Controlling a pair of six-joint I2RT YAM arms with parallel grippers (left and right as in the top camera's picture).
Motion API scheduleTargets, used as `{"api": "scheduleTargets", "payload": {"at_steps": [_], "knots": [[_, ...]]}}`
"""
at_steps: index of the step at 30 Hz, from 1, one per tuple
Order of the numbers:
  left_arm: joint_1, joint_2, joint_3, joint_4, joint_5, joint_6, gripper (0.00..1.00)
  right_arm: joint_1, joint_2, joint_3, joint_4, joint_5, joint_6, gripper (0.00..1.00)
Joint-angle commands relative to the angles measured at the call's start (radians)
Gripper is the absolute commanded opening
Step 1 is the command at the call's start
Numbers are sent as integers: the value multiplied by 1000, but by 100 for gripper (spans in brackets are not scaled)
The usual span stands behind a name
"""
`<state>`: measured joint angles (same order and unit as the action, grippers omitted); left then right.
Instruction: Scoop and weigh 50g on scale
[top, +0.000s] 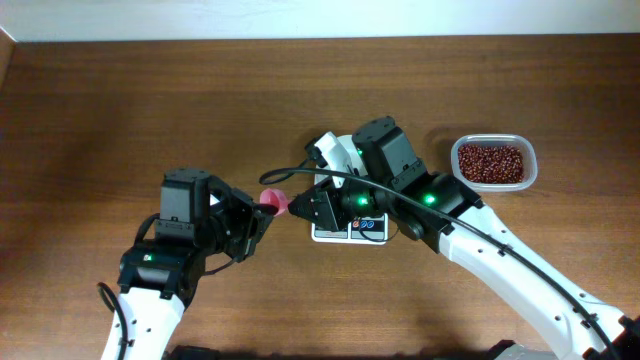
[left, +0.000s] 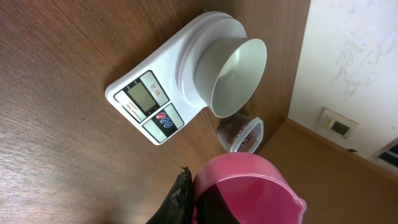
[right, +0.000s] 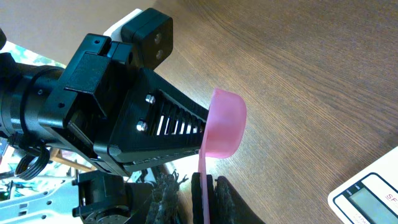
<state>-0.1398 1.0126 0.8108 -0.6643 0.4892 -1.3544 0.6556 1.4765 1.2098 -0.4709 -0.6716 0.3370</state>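
Right tool (right: 206, 190) pinches pink scoop (right: 225, 121); only left wrist shows scale (left: 146, 99) whole.

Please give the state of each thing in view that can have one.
scale: display not readable
bowl: on the scale, empty
tub: open, holds red beans
pink scoop: held by both grippers
left gripper: shut on pink scoop
right gripper: shut on pink scoop

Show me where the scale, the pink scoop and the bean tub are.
scale (left: 140, 97): left wrist view, on its grey display.
pink scoop (right: 225, 121): right wrist view, on the outside of its bowl.
bean tub (top: 531, 165): overhead view, on its clear right rim.
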Motion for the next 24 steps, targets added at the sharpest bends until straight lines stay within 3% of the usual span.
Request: {"api": "scheduleTargets", "payload": {"at_steps": [1,10,11,14,16,19,24], "knots": [[2,0,5,1,12,16,0,5,3,8,-1,-16,-3,21],[2,0,5,0,11,8,0,5,3,8,-5,-66,-3,4],[3,0,5,-4,11,8,9,5,3,8,-6,-66,-3,4],[3,0,5,-16,-37,9,98,4,3,8,-16,-24,-27,4],[3,0,5,-68,-95,19,99,3,2,8,-31,46,-72,4],[47,0,5,-71,-113,241,99,-30,-66,8,-190,211,-171,4],[98,0,5,-73,-113,317,99,-180,-311,8,-366,240,-177,4]]}}
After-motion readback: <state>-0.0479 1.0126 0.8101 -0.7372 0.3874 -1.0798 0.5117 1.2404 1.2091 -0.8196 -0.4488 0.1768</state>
